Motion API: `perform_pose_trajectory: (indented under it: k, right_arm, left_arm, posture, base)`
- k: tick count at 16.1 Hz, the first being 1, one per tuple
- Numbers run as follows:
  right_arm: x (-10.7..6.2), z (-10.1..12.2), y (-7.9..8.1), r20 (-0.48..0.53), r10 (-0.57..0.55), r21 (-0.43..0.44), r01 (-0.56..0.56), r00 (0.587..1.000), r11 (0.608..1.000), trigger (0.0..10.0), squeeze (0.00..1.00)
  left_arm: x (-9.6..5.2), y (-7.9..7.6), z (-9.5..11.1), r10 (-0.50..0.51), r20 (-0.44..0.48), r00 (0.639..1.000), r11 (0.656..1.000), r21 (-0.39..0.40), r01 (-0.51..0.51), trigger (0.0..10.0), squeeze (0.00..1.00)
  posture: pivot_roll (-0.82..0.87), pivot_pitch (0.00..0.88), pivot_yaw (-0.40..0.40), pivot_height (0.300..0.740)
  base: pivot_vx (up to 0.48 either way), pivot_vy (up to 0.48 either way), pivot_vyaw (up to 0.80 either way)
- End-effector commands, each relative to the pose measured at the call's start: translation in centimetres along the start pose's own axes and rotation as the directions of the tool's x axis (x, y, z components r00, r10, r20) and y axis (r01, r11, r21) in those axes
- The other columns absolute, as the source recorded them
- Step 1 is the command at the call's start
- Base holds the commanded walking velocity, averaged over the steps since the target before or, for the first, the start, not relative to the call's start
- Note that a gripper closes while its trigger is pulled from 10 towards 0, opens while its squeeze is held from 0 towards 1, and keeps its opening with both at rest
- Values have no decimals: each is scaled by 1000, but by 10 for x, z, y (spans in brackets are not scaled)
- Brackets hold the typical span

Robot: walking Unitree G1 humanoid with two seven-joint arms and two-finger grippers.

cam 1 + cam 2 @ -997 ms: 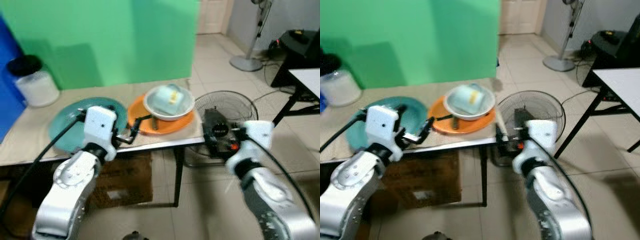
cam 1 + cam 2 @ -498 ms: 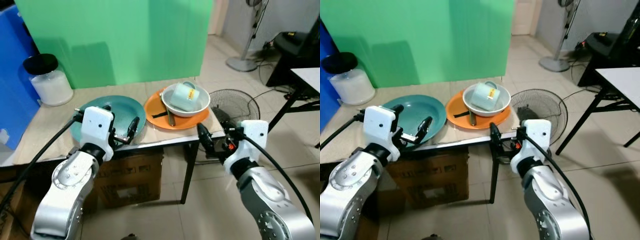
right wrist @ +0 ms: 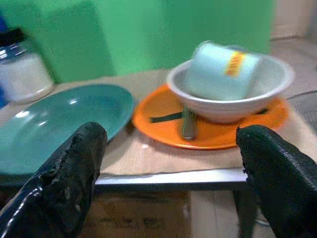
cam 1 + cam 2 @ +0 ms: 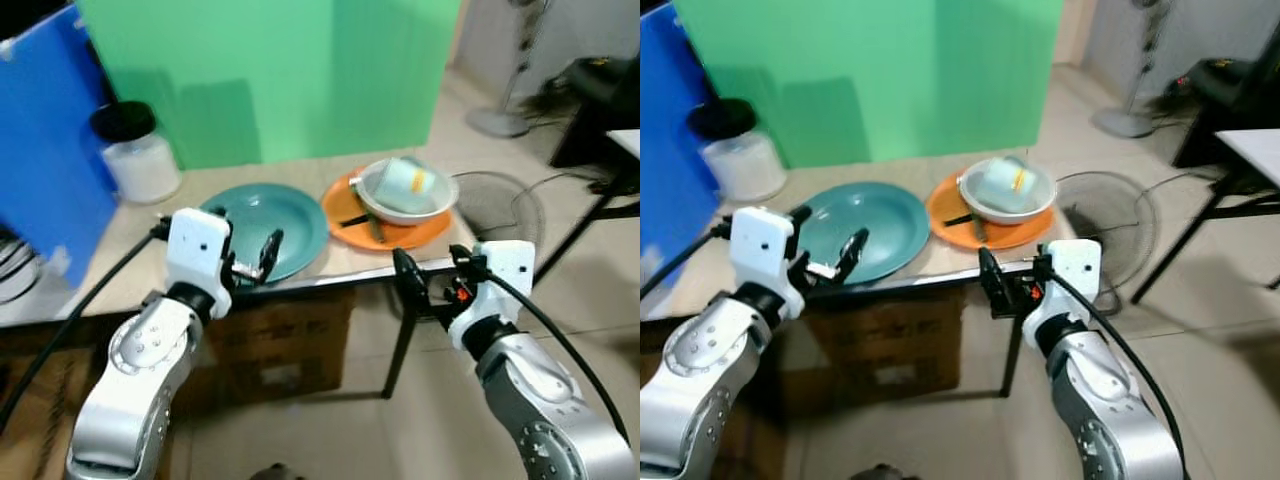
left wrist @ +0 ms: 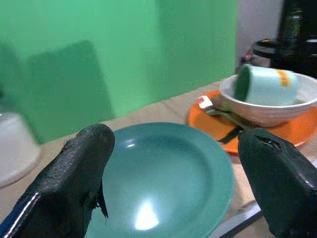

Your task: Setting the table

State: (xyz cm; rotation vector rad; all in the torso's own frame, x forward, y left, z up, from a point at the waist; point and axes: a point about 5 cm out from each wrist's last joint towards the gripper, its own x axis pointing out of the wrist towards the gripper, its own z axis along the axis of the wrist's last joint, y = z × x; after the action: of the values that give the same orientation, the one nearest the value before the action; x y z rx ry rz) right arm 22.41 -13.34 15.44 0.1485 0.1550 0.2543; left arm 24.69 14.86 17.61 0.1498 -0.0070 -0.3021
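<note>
A teal plate (image 4: 268,230) lies on the tan table (image 4: 120,235). To its right an orange plate (image 4: 400,218) carries a white bowl (image 4: 408,200) with a pale green mug (image 4: 408,178) lying on its side in it. Black-handled cutlery (image 4: 372,228) rests on the orange plate beside the bowl. My left gripper (image 4: 255,262) is open at the table's front edge, just before the teal plate (image 5: 163,173). My right gripper (image 4: 430,280) is open in front of the table's right corner, facing the orange plate (image 3: 208,134) and holding nothing.
A white jar with a black lid (image 4: 138,160) stands at the table's back left, beside a blue board (image 4: 45,170). A green screen (image 4: 270,75) stands behind the table. A cardboard box (image 4: 285,345) sits under the table. A floor fan (image 4: 505,200) lies to the right.
The whole picture has shifted right as the camera moved, bringing the jar and blue board further into view. Both grippers stay open before the table edge.
</note>
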Motion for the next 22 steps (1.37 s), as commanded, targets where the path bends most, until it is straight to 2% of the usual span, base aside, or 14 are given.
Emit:
perform_pose_trajectory:
  k: [1, 8, 16, 19, 20, 21, 22]
  right_arm:
    - [1, 2, 3, -1, 24, 3, -24, 1000, 1000, 10000, 0]
    - [2, 2, 6, -1, 58, 6, -58, 998, 998, 10000, 0]
    - [4, 4, 5, 9, 62, 24, -62, 998, 998, 10000, 0]
    - [5, 6, 3, 15, 59, 26, -60, 998, 998, 10000, 0]
    - [7, 10, 1, 34, 58, 40, -60, 998, 997, 10000, 722]
    - [7, 12, -1, 42, 59, 48, -61, 997, 997, 10000, 1000]
    - [8, 15, -3, 57, 62, 64, -65, 996, 996, 10000, 1000]
  left_arm:
    - [-1, 4, 3, 18, 16, 1000, 1000, 6, -18, 10000, 0]
    - [-2, 4, 4, 6, 23, 1000, 1000, 20, -6, 10000, 0]
    - [-2, 1, 1, -21, 9, 1000, 999, 26, 21, 10000, 0]
    - [-4, -4, -4, -65, -20, 998, 997, 37, 66, 10000, 0]
    - [-4, -7, -9, -99, -43, 994, 994, 40, 101, 10000, 0]
    - [-5, -8, -10, -108, -49, 993, 993, 44, 110, 10000, 0]
    - [-5, -8, -13, -124, -66, 990, 991, 36, 127, 10000, 0]
  posture:
    - [135, 0, 39, 740]
    - [138, 0, 39, 740]
    - [142, 0, 38, 740]
    - [139, 0, 39, 740]
    - [138, 0, 38, 740]
    - [135, 0, 39, 740]
    - [135, 0, 39, 740]
  base:
    - [0, 0, 800]
    - [365, 0, 800]
    - [360, 0, 0]
    - [0, 0, 0]
    - [0, 0, 0]
    - [0, 0, 0]
    - [0, 0, 0]
